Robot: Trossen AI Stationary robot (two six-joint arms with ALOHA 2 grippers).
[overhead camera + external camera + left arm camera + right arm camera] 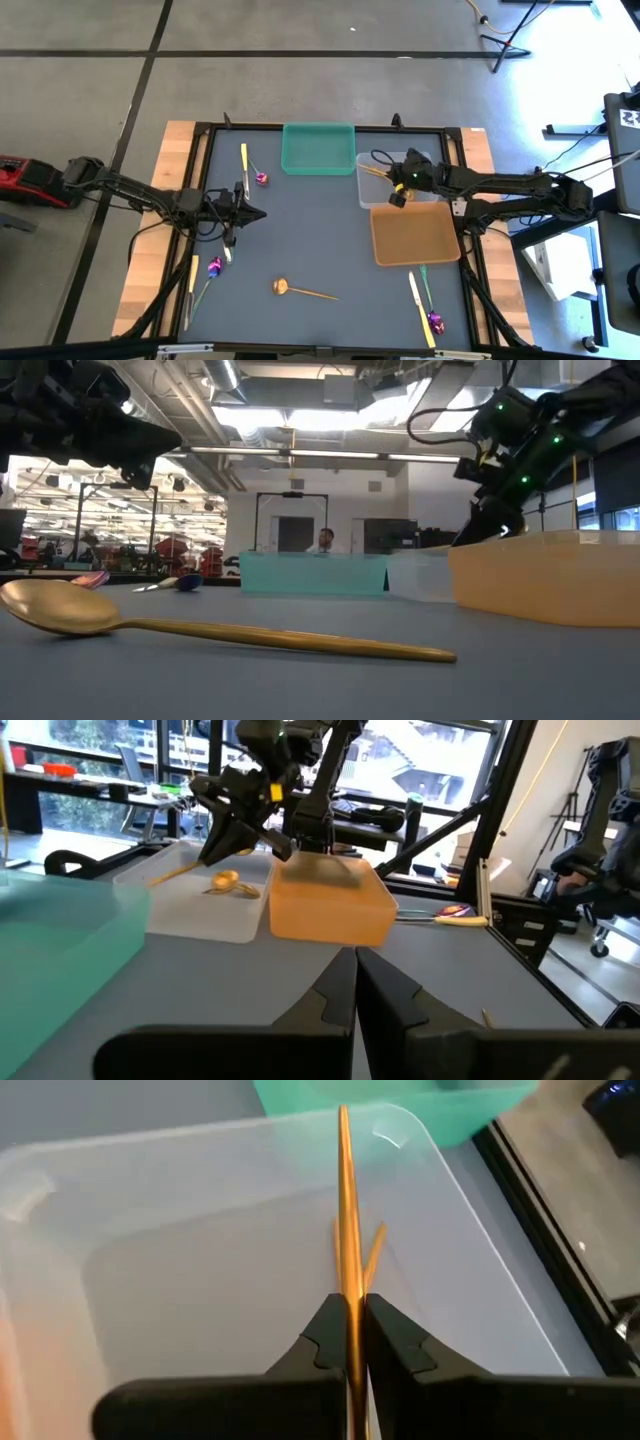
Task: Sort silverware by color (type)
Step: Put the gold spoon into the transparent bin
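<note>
While the right hand (350,1320) pinches a gold spoon (344,1210) over the clear tray (150,1230) — dropping step — release comes next; the left hand (240,212) idles shut above the worktop (320,240).

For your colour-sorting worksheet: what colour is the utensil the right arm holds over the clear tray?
Shiny gold; the right wrist view shows it best.

Grey floor (300,30) crossed by dark seam lines around the bench (300,250), dark-topped with pale wooden side strips and a black frame. Bright glare on the floor toward one corner. Exposed ceiling (300,400) with ducts, pipes and strip lights. Distant doorway frame (292,520), a seated person (324,541) beside it. Large windows (90,760) beyond, with desks and an office chair (600,870).
</note>
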